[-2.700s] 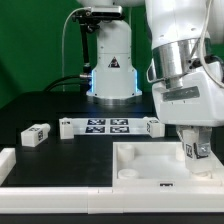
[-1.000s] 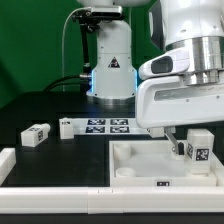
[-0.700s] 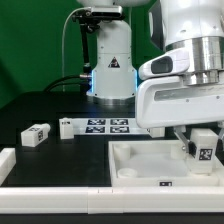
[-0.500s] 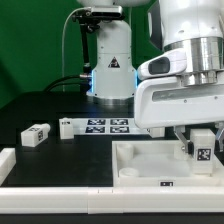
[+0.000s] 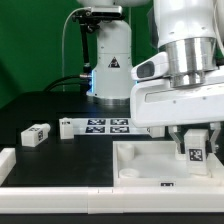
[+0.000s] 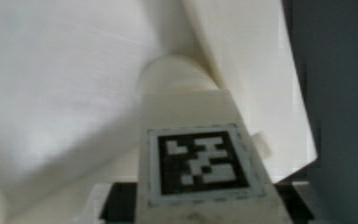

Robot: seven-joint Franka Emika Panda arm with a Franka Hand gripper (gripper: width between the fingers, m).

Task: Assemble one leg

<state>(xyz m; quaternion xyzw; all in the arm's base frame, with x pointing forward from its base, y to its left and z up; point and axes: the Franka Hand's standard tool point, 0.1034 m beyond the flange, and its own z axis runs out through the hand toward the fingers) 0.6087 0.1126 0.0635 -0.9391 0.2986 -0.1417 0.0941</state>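
My gripper [image 5: 196, 150] is shut on the leg [image 5: 196, 153], a short white post with a black-and-white tag on its side. It holds the leg upright over the right part of the large white square tabletop [image 5: 140, 165], by a corner socket. In the wrist view the leg [image 6: 190, 120] fills the middle, its tag facing the camera, and its far end points down at the white tabletop [image 6: 60, 90]. The dark fingers [image 6: 123, 205] show on either side of the leg's near end. Whether the leg's tip touches the tabletop is hidden.
A second leg [image 5: 36, 135] lies on the black table at the exterior view's left. The marker board [image 5: 108, 126] lies behind the tabletop. A white part [image 5: 6, 160] sits at the left edge. The robot base [image 5: 110, 60] stands at the back.
The wrist has turned and the leg with it. The leg stays over the tabletop's right corner. The grip has not changed.
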